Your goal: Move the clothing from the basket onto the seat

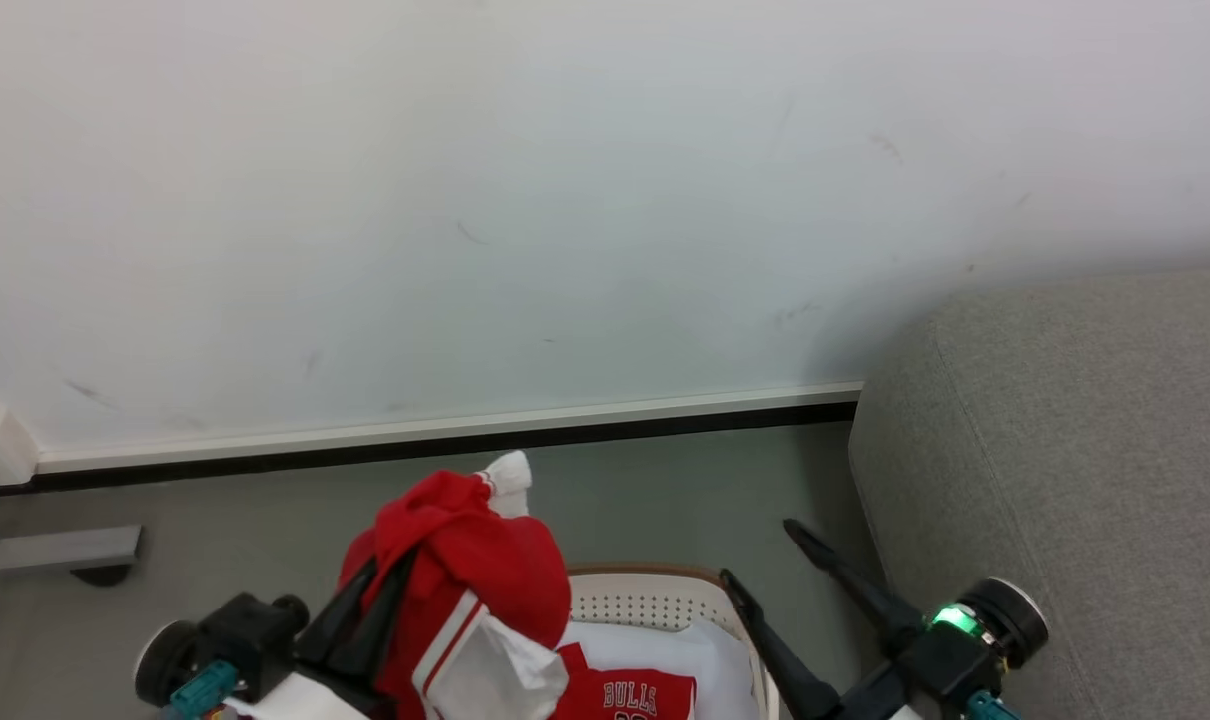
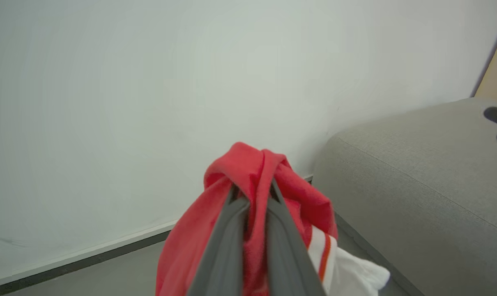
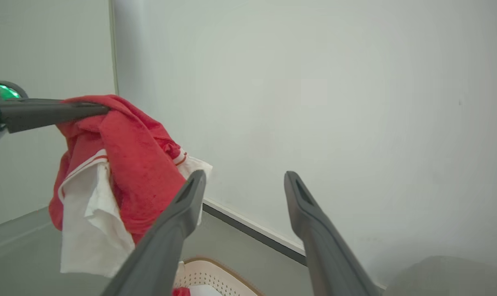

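A red garment (image 1: 465, 560) with white stripe trim hangs lifted above the basket (image 1: 655, 573), and my left gripper (image 1: 390, 572) is shut on its bunched top. The left wrist view has the red cloth (image 2: 252, 164) folded over the closed fingers (image 2: 226, 242). A second red piece printed "BULLS" (image 1: 630, 695) lies in the basket on a white sheet (image 1: 690, 645). My right gripper (image 1: 758, 550) stands open and empty between the basket and the grey seat (image 1: 1065, 450). From the right wrist, the hanging garment (image 3: 129, 156) shows to the left of the spread fingers (image 3: 178, 218), over the basket rim (image 3: 215, 263).
A pale wall with a white and black skirting board (image 1: 465, 440) runs behind the basket. Grey floor (image 1: 665, 500) lies between basket and wall. A flat grey box (image 1: 65, 548) sits on the floor at the far left. The seat's rounded corner (image 2: 417, 172) is close on the right.
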{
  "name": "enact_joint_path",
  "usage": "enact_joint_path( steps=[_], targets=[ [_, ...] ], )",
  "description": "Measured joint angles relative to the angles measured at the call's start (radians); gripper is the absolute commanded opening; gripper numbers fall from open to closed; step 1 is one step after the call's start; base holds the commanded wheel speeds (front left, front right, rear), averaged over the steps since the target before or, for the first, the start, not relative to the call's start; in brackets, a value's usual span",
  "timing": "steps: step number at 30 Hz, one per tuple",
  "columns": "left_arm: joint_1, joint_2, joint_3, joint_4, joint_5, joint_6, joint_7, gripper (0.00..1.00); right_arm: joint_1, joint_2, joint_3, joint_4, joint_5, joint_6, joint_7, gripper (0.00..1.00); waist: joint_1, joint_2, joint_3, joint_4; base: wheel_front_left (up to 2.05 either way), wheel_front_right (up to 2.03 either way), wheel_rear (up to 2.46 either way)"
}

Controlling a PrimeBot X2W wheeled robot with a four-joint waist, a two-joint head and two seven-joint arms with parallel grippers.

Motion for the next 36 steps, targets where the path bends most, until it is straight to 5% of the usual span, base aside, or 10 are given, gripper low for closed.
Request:
enact_joint_path(
  steps=[11,24,25,26,27,35,36],
  targets=[
    [-0.075,0.017,-0.136,-0.086,0.047,-0.100,0.070,0.00,-0.303,-0.144,0.461,0.039,0.232,0.000,0.049,1.00,0.0002,0.0000,-0.012,0.005,0.00,0.00,0.00],
    [-0.148,0.012,-0.336,-0.141,-0.001,-0.140,0.084,0.00,-0.463,-0.155,0.728,0.098,0.477,0.000,0.066,1.00,0.0001,-0.0001,-0.021,0.016,0.00,0.00,0.00],
    [-0.151,0.011,-0.344,-0.141,-0.012,-0.141,0.081,0.00,-0.465,-0.153,0.736,0.099,0.495,0.000,0.068,0.90,0.0001,-0.0001,-0.021,0.016,0.00,0.00,0.00],
    [-0.155,0.011,-0.350,-0.140,-0.016,-0.141,0.079,0.00,-0.470,-0.152,0.742,0.097,0.510,0.000,0.074,0.34,0.0001,-0.0001,-0.019,0.017,0.00,0.00,0.00],
    [-0.162,0.012,-0.355,-0.139,-0.017,-0.141,0.078,0.00,-0.475,-0.151,0.746,0.093,0.525,0.000,0.069,0.00,0.0001,0.0000,-0.017,0.017,0.00,0.00,0.00],
    [-0.186,0.025,-0.359,-0.113,-0.034,-0.135,0.052,0.00,-0.500,-0.174,0.755,0.091,0.583,0.000,0.036,0.00,0.0002,0.0000,-0.007,0.014,0.00,0.00,0.00],
    [-0.186,0.026,-0.357,-0.108,-0.033,-0.135,0.050,0.15,-0.501,-0.179,0.755,0.096,0.584,0.000,0.029,0.00,0.0001,-0.0001,-0.006,0.012,0.00,0.00,0.00]
  ],
)
